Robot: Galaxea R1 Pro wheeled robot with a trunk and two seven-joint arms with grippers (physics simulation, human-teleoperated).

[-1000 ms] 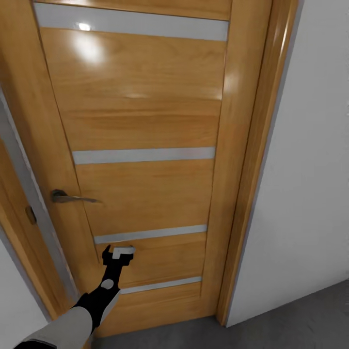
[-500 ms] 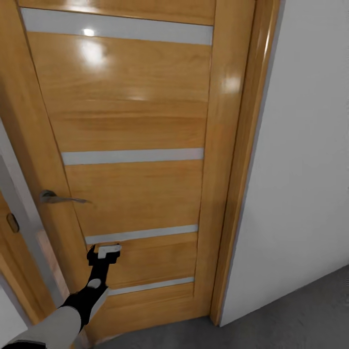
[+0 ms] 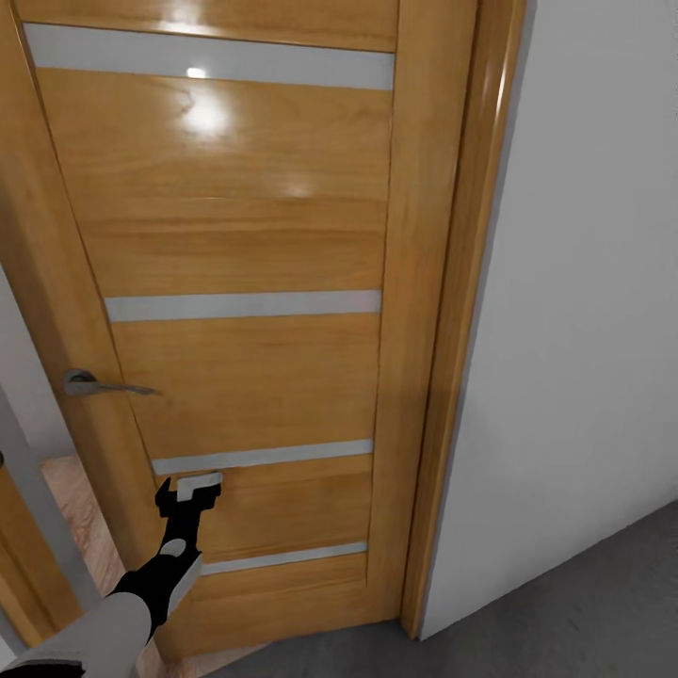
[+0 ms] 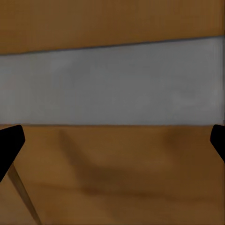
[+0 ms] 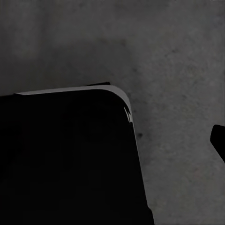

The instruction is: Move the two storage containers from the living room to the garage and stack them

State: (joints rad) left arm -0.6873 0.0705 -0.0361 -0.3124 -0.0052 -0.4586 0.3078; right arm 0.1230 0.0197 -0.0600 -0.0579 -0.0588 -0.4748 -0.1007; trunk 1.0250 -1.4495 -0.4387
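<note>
Head view: left pincer [image 3: 188, 492] pressed against the lower part of the orange-wood door [image 3: 245, 245], just under a frosted strip [image 3: 264, 456]. Door ajar; a wedge of light plank flooring [image 3: 80, 513] shows past its handle edge. Grey concrete floor [image 3: 584, 603] lies open beside the white wall [image 3: 593, 282].

Left wrist view: fingertips [image 4: 9, 145] spread wide, nothing between.

Right wrist view: floor [image 5: 178, 61], dark robot body [image 5: 65, 159]; right pincer spread: cannot tell.

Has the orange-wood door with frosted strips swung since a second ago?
Yes. The orange-wood door has swung further open: the gap beside its lever handle has widened, now showing light wood flooring. The left gripper is against its lower panel.
</note>
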